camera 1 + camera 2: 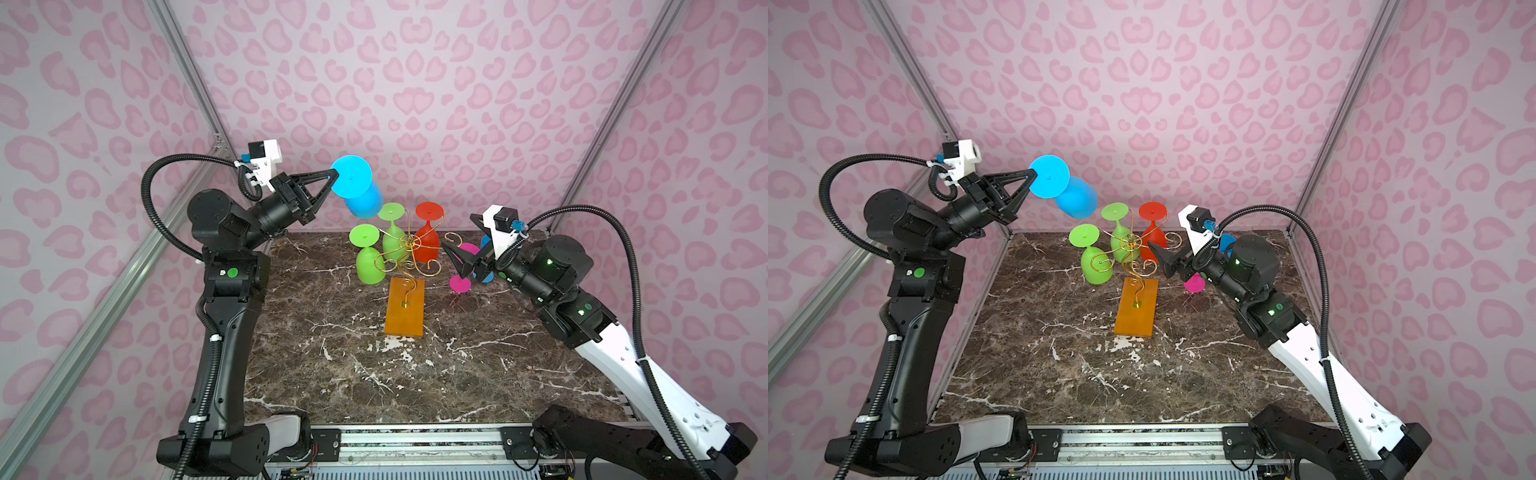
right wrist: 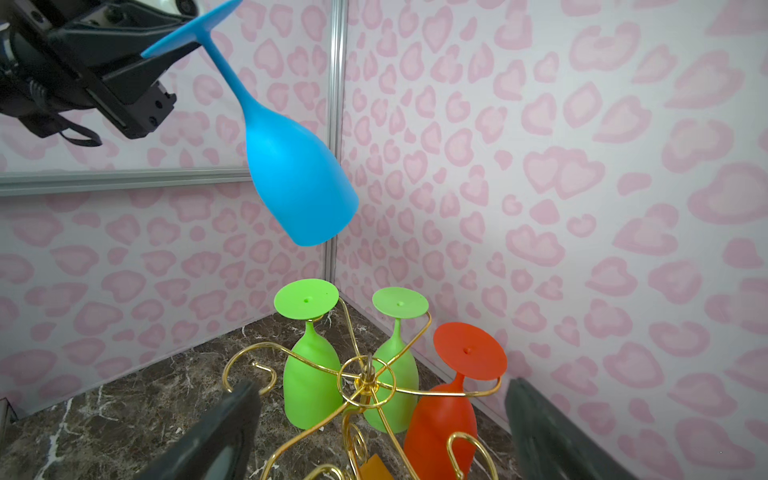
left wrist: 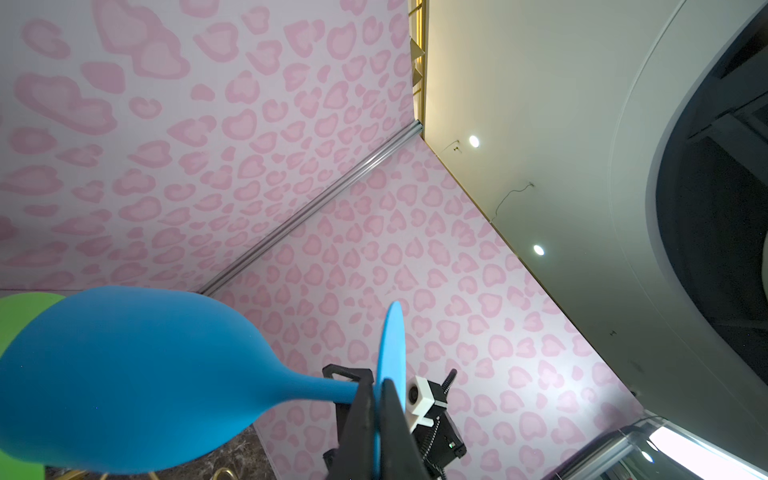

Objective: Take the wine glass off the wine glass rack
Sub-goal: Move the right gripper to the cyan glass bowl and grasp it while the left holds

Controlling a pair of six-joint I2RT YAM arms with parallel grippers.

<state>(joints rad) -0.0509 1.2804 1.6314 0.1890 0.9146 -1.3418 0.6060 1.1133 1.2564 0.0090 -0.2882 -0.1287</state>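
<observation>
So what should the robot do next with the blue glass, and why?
Probably carry the blue glass right, over the rack, toward the open right gripper. The left gripper is shut on its foot, and it hangs tilted in the air, already off the rack's gold arms, with green glasses below it.

Pale pink walls [image 1: 415, 83] printed with darker pink heart-like blotches are closing in the bench [image 1: 332, 374] at its far, left and right edges. Silver aluminium posts [image 1: 187, 70] are rising from its far corners. The bench is showing dark brown marble with white veins. Above the walls, two round lamps [image 3: 474, 141] are glowing in a cream ceiling [image 3: 540, 83].
</observation>
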